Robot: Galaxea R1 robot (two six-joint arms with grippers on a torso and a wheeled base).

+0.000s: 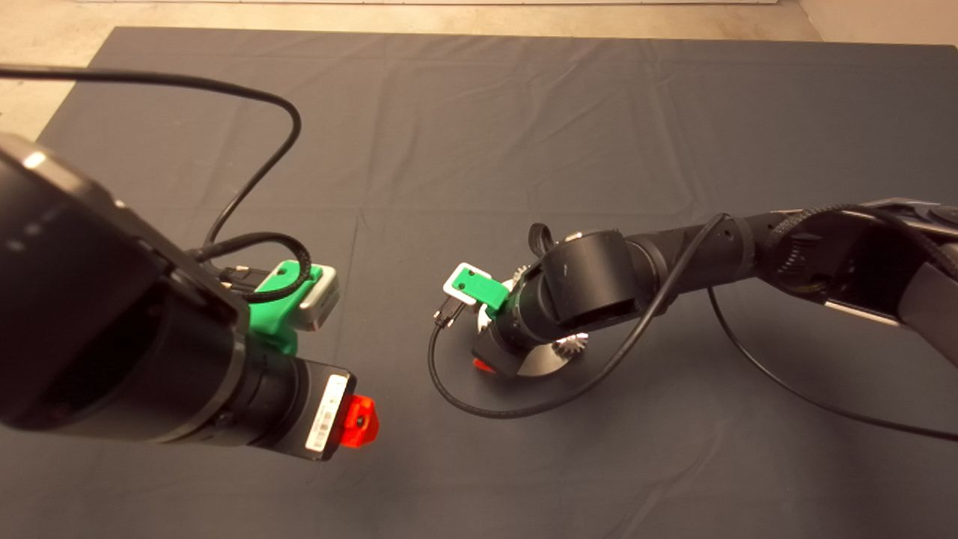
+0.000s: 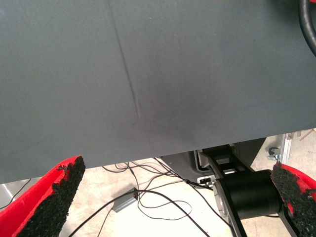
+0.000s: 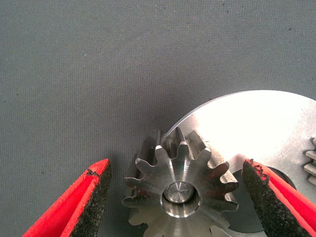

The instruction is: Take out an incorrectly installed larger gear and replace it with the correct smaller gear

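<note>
Right gripper (image 3: 175, 197) jaws open, holding nothing, straddling a grey toothed gear (image 3: 178, 190) with gaps left on both sides; pads (image 3: 94, 207) not yet in contact. Gear carries a pale pin in its centre hole and sits at the edge of a bright round metal plate (image 3: 256, 123). Gear lies flat, axis vertical, directly between the jaws and roughly centred. A second gear's teeth (image 3: 310, 160) are seen just beside the far finger, on the plate.

In the head view the right gripper (image 1: 485, 364) is down over the plate (image 1: 542, 364), with a small gear (image 1: 572, 346) showing beside the wrist. Whether the straddled gear is the larger gear or the smaller gear cannot be told; most of the assembly is hidden under the arm.

Left gripper (image 2: 168, 197) is parked over the near left edge of the mat (image 1: 479, 112), jaws wide open and empty. Right arm is plainly nearer the work.
</note>
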